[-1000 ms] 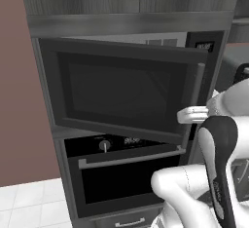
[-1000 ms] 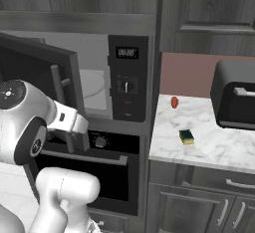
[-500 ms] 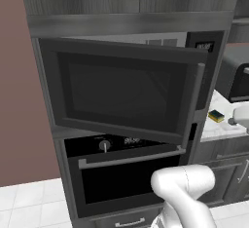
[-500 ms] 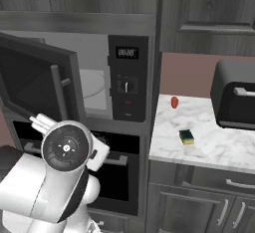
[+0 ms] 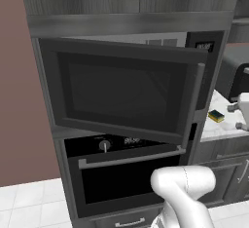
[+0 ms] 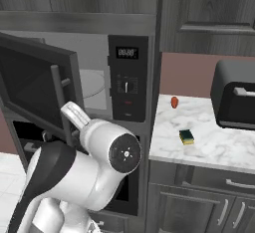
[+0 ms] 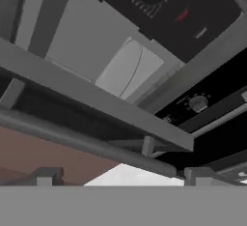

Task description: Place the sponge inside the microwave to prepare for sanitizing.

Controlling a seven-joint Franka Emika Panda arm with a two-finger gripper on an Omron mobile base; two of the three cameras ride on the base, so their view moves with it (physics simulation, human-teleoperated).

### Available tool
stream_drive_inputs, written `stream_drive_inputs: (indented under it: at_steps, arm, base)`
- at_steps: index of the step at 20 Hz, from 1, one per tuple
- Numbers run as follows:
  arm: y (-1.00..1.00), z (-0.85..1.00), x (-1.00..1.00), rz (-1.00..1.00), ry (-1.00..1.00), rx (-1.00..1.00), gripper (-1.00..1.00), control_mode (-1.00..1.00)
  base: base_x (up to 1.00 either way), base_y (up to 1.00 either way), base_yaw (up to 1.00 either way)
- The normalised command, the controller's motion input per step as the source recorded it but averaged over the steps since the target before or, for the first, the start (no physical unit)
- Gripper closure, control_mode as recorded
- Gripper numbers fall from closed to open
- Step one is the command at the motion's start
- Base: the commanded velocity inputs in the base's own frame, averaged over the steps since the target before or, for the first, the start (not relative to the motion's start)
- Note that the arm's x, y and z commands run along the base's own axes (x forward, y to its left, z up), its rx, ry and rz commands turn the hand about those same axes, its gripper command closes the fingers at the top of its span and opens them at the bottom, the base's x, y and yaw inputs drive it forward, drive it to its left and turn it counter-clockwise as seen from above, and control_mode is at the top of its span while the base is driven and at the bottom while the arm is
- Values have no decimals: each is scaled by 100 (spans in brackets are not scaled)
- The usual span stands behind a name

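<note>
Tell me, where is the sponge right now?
The sponge lies on the marble counter right of the open microwave, in front of a small red thing and to the front-left of the black toaster.

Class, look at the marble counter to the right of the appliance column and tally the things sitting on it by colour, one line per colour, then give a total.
Black: 1, the boxy black toaster
Yellow with green top: 1, the small rectangular sponge
Red: 1, a small red rounded item by the back wall, too small to identify
Total: 3
</note>
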Motion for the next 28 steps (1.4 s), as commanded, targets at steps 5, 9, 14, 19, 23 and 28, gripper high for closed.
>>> stream_drive_inputs:
  at_steps: [5, 9, 14, 19, 23, 28]
  arm:
    - [0, 0, 58, 0, 8, 20, -100, -100]
    - [9, 0, 26, 4, 9, 12, -100, -100]
    - [30, -5, 15, 11, 8, 5, -100, -100]
    - [31, -12, 30, 18, 6, 4, -100, -100]
    - [1, -6, 48, 9, 3, 5, -100, -100]
    - [0, -14, 9, 6, 4, 10, -100, -100]
  base:
    - [0, 0, 0]
    - [0, 0, 0]
    - [0, 0, 0]
    - [0, 0, 0]
    - [0, 0, 0]
    - [0, 0, 0]
